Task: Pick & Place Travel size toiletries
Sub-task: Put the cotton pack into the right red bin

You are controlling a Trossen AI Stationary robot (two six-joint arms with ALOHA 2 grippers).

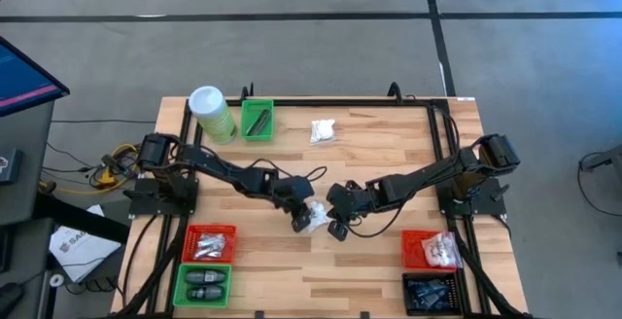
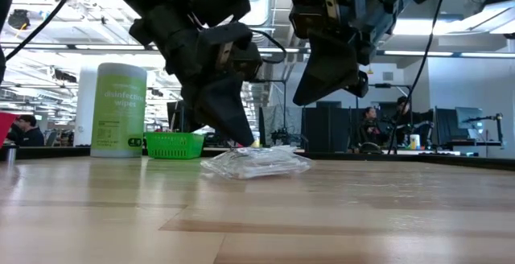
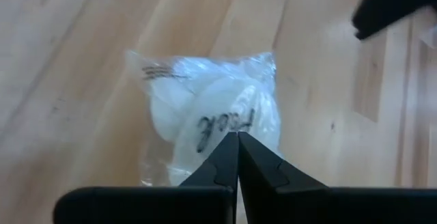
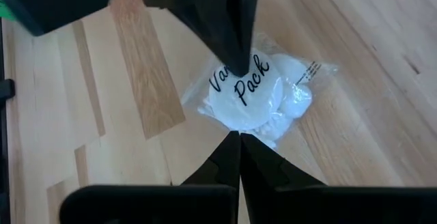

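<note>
— Broadly, how is the wooden table (image 1: 389, 144) laid out?

— Both arms are reached in to its middle. Behind the left gripper (image 1: 301, 220), toward the far edge, a tall green canister (image 1: 212, 114) and a green bin (image 1: 258, 121) are seen. Off to the left gripper's outer side, at the near edge, a red bin (image 1: 210, 243) and a second green bin (image 1: 202, 285) are placed; beyond the right gripper (image 1: 337, 230), another red bin (image 1: 430, 250) and a black bin (image 1: 430, 293).

— And the grippers?

— Both are pinched fully shut, with nothing held. The left gripper's tips are set down against a clear packet of white pads (image 4: 256, 95), lying flat on the table directly beneath them. The right gripper is hung just beside that packet, raised clear of it.

— Any other toiletries?

— A second white packet (image 1: 322, 130) is seen well behind both grippers, near the far edge.
</note>
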